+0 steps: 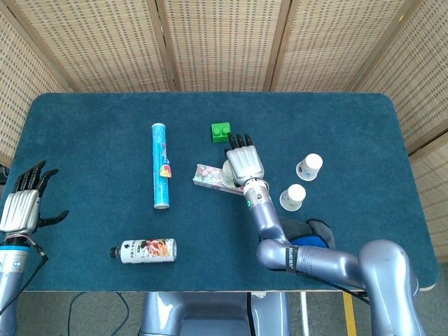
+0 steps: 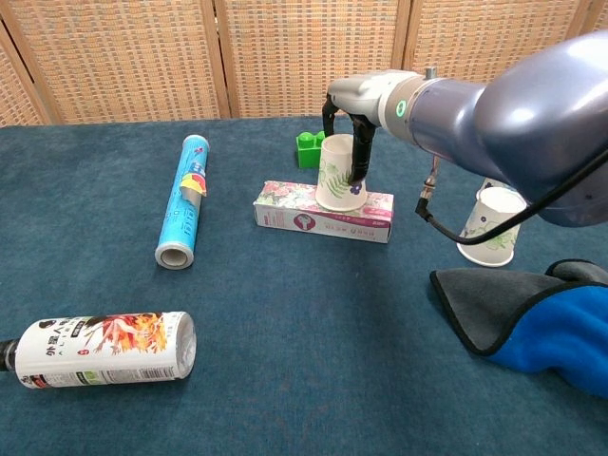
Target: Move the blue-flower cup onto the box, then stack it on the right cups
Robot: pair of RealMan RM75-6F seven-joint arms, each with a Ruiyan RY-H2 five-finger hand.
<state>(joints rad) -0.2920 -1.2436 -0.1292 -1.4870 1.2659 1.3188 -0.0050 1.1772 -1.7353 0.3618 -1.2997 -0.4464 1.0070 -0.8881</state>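
The blue-flower cup [image 2: 338,173] stands upside down on the flowered box [image 2: 309,218], near the box's right end. My right hand [image 2: 357,106] hangs over the cup, with the thumb down its right front and the fingers behind its top left, closing in on it. In the head view the right hand [image 1: 243,162] covers most of the cup [image 1: 227,170]. The two right cups [image 1: 308,166] [image 1: 292,197] sit upside down right of the box; the nearer cup [image 2: 489,226] shows in the chest view. My left hand [image 1: 21,206] hovers open at the table's left edge.
A green block [image 2: 306,149] sits just behind the box. A blue tube [image 2: 182,201] lies to the left, and a bottle [image 2: 100,350] lies on its side at the front left. A grey and blue cloth [image 2: 532,318] is bunched at the front right.
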